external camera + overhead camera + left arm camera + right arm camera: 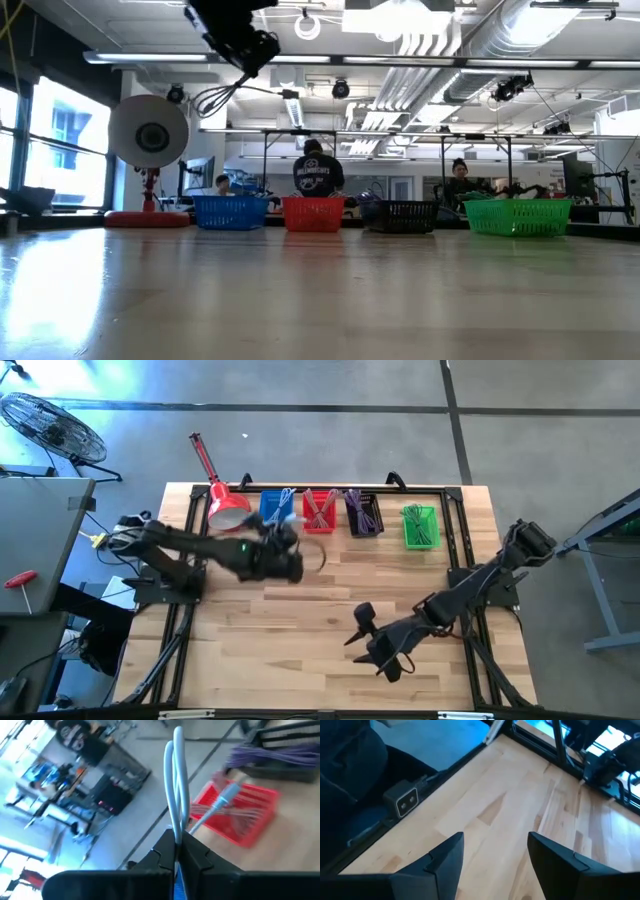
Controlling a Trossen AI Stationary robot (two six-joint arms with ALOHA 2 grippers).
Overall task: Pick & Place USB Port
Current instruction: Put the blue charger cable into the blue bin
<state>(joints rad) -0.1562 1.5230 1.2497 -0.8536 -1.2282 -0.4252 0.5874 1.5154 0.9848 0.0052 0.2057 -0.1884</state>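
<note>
We see the USB cable (176,785) pinched as a folded loop in the left gripper (176,851), whose jaws are closed tight on it; the loop stands up past the fingertips and a plug end hangs off to one side. In the high view the left gripper (283,560) hangs over the table just in front of the blue basket (278,507) and the red basket (320,510), and the low view shows the cable (222,95) dangling well above the tabletop.

We judge the cable light and limp: it will sag and swing as the arm moves, and its smooth jacket could slide through a loose pinch. Holding it doubled over, as now, seems a sound grip, since the two strands fill the jaws; a single strand near the plug would let the rest trail.

We count four baskets along the far edge: blue, red, a black basket (364,513) and a green basket (420,526), each with cables inside, though we cannot count those. There are two arms. The right gripper (492,857) waits low over the bare near part of the table (300,630), jaws partly open and holding nothing.
</note>
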